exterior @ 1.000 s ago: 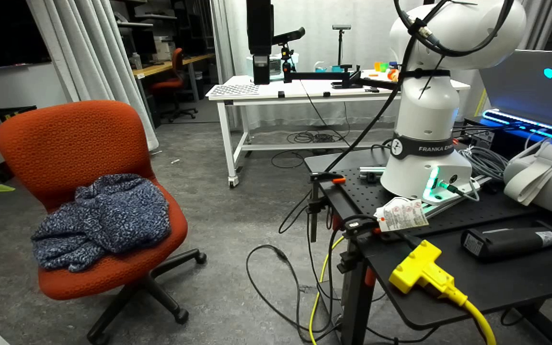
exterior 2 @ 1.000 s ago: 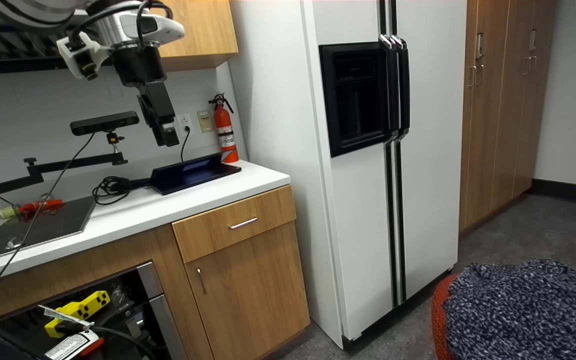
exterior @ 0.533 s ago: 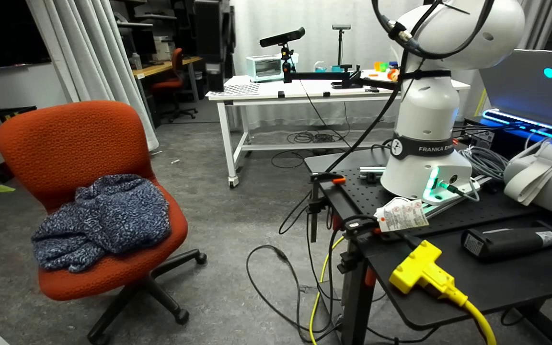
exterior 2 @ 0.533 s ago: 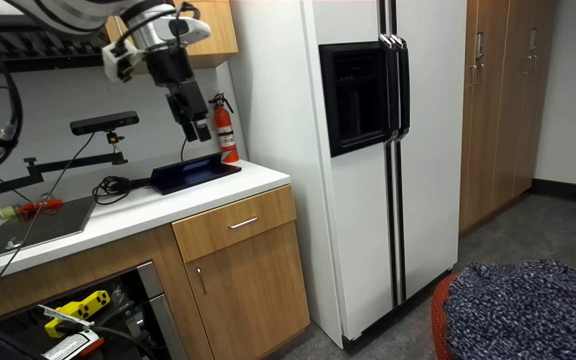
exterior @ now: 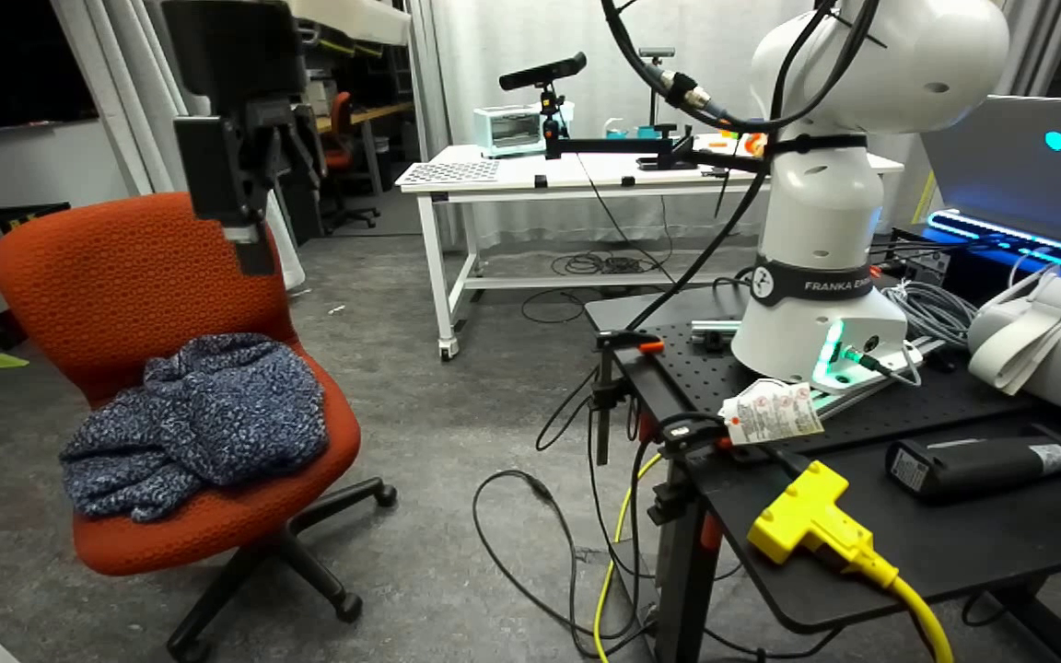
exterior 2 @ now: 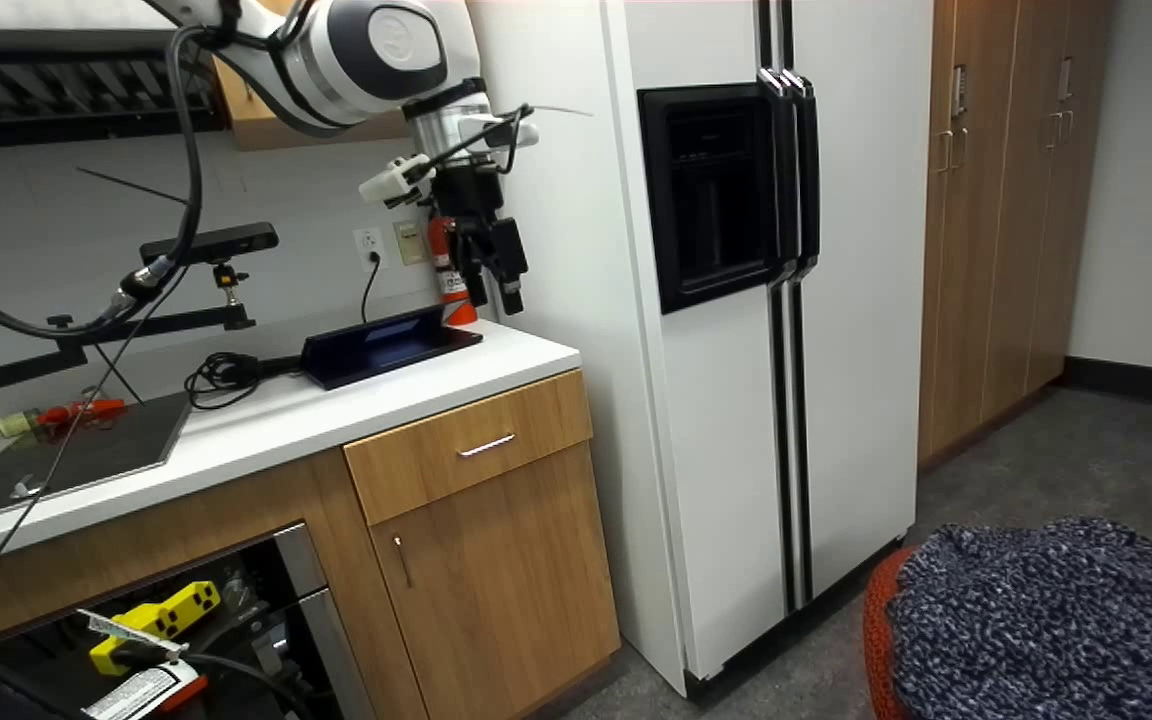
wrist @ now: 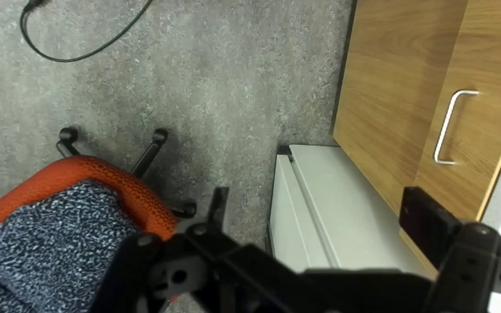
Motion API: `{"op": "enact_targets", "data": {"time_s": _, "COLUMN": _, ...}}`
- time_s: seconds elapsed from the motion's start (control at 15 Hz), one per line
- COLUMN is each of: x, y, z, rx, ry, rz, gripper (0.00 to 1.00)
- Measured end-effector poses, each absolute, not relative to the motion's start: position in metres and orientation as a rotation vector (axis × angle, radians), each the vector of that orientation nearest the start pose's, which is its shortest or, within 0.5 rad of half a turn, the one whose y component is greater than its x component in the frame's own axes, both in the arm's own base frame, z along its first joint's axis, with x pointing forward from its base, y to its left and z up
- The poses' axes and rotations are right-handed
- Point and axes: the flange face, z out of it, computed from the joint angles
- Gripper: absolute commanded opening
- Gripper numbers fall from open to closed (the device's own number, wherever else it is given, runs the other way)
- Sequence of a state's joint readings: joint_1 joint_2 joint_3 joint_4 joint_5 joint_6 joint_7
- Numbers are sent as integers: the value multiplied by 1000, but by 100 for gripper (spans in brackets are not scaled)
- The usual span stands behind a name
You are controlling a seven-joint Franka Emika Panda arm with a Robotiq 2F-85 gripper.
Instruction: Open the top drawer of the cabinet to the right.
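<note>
The top drawer (exterior 2: 469, 446) is shut; its light-wood front with a silver bar handle (exterior 2: 486, 446) sits under the counter's right end, and its inside is hidden. In the wrist view the drawer front (wrist: 481, 130) and the handle (wrist: 445, 126) are at the right. My gripper (exterior 2: 494, 300) points down in the air above the counter's right end, near the fridge, well above the handle. In the wrist view the gripper (wrist: 318, 206) is open, its two fingers wide apart with nothing between them. The gripper's black fingers (exterior: 256, 253) also show in front of the chair back in an exterior view.
A white fridge (exterior 2: 556, 250) stands right of the cabinet. A fire extinguisher (exterior 2: 446, 250) and a dark tablet-like device (exterior 2: 386, 347) are on the white counter (exterior 2: 526, 350). An orange chair (exterior: 144, 285) with a dark sweater (exterior: 217, 414) stands nearby. A cupboard door (exterior 2: 506, 580) lies below the drawer.
The arm has swung away from above the counter's middle toward the fridge side and turned. Both fingers now show apart. The drawer has not moved.
</note>
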State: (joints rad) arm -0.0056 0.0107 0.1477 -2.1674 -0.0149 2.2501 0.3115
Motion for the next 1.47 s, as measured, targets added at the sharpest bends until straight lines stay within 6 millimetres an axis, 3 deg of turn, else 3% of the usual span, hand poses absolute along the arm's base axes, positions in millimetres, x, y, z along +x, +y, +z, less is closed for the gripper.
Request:
{"op": "enact_targets", "data": {"time_s": 0.4, "x": 578, "y": 111, "z": 372, "rx": -2990, "ry": 155, "rz": -39, "gripper": 100}}
{"op": "enact_targets", "data": {"time_s": 0.93, "x": 581, "y": 110, "z": 364, "rx": -2991, "ry": 155, "rz": -21, "gripper": 100}}
{"op": "enact_targets", "data": {"time_s": 1.13, "x": 581, "y": 109, "z": 341, "rx": -2993, "ry": 144, "rz": 31, "gripper": 100}}
{"op": "enact_targets", "data": {"time_s": 1.47, "x": 592, "y": 109, "z": 287, "rx": -2962, "ry": 108, "rz": 49, "gripper": 100}}
